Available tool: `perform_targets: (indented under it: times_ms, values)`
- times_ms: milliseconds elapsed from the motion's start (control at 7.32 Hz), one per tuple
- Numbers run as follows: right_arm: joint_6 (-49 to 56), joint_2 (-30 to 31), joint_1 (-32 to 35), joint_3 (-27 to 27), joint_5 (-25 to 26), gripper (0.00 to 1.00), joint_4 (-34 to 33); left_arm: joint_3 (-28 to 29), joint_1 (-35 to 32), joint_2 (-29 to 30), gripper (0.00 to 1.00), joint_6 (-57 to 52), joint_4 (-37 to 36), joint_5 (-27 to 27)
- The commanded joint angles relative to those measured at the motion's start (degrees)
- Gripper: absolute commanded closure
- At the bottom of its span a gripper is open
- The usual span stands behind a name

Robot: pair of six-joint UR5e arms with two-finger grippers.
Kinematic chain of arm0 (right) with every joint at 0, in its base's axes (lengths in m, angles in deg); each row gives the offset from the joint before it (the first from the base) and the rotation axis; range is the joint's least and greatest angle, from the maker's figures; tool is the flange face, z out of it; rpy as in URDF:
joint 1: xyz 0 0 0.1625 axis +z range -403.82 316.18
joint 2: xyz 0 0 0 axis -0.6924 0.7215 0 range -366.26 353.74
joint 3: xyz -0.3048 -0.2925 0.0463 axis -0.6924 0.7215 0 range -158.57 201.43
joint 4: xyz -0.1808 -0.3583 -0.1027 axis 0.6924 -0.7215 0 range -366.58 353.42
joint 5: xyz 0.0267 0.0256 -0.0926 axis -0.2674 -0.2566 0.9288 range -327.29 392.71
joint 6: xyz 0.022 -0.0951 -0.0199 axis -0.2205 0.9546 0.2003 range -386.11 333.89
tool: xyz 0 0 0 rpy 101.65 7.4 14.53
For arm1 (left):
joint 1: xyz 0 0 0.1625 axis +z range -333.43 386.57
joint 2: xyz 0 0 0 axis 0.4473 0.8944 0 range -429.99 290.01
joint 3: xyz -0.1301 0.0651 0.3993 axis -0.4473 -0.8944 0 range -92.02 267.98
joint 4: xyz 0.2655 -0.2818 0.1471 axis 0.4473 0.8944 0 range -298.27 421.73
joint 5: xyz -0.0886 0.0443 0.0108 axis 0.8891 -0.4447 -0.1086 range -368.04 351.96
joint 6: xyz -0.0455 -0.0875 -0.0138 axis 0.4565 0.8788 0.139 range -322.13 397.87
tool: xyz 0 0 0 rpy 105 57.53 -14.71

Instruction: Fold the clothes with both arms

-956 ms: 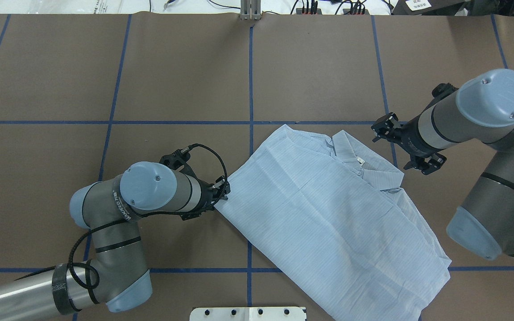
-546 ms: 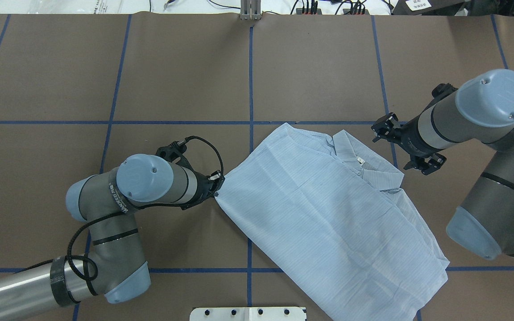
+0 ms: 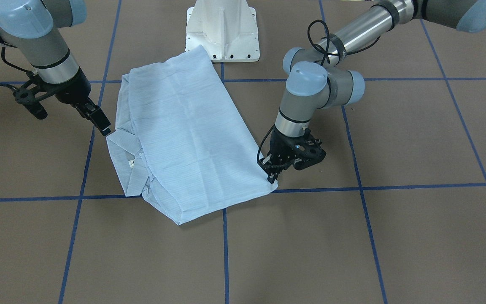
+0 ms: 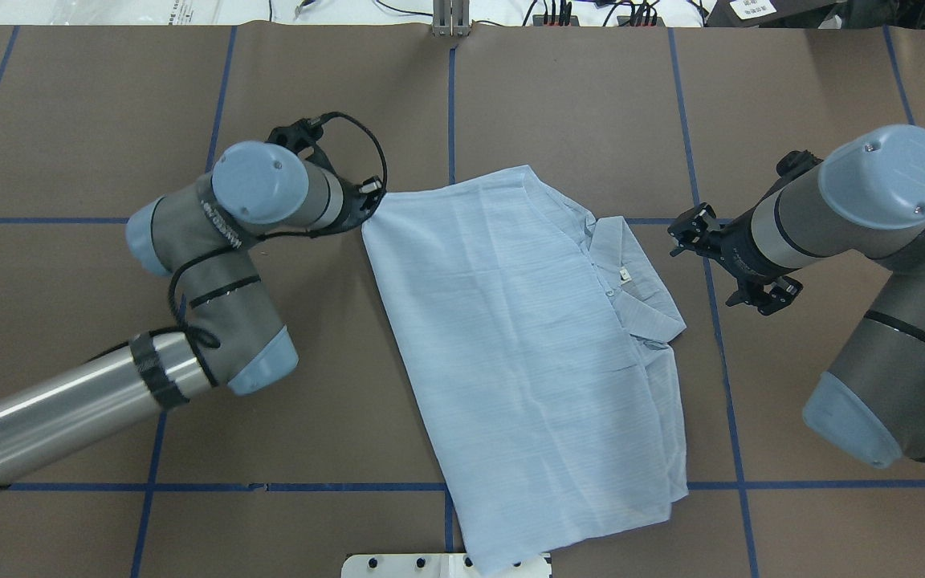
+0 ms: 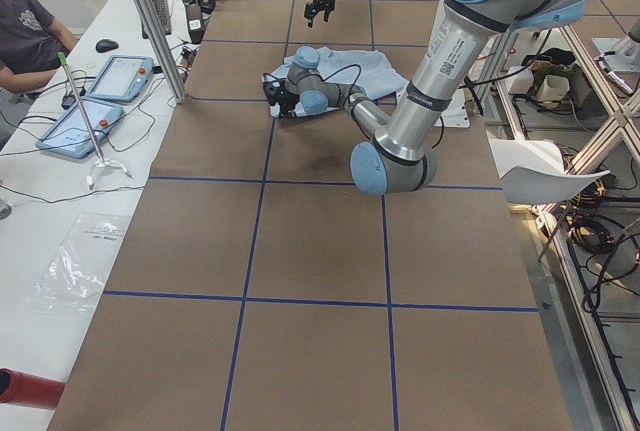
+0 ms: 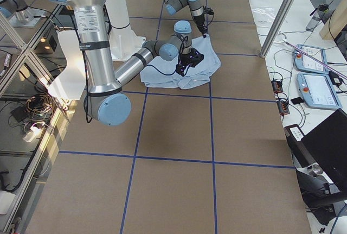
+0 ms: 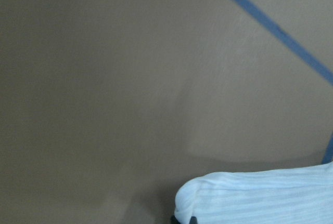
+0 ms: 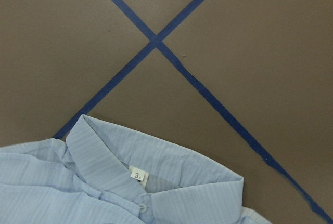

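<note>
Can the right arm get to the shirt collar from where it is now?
Probably yes. The right gripper hangs just beside the collar, with only bare table between them and nothing lying over the collar.

Brown table [image 4: 575, 120] — blue tape grid [image 4: 451, 112]

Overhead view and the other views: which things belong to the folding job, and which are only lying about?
Job:
- shirt
- left gripper, shut on a shirt corner
- right gripper, near the collar

Lying about:
- pedestal
- tablets, mouse and plastic bag, all on the side desk
</note>
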State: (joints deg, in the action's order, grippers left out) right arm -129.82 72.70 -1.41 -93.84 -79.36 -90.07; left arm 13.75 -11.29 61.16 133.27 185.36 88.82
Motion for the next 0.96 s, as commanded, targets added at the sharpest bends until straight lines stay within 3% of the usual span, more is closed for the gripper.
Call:
perform_targets:
  times_ms: [0, 410, 546, 683, 819]
  values:
    - [0.0, -0.03, -0.13, 0.22, 0.01, 0.0, 0.0, 18.28, -5.89, 9.44, 1.0, -5.37, 9.77, -0.17]
    - [-0.09, -0.21, -0.48, 0.13, 0.1, 0.0, 0.09, 26.75, -6.09, 14.57, 1.0, -5.67, 14.34, -0.09]
    - [-0.09, -0.21, -1.27, 0.22, 0.53, 0.0, 0.09, 27.12, -6.09, 14.66, 0.62, -6.88, 14.71, -0.09]
    - [-0.18, -0.47, -2.41, 0.05, 2.36, 0.0, 0.18, 27.03, -6.09, 14.66, 0.45, -7.77, 14.8, 0.09]
    - [-0.26, -2.38, -3.64, 0.83, 2.56, 0.0, 0.18, 25.47, -6.09, 14.32, 0.43, -7.77, 15.06, 0.35]
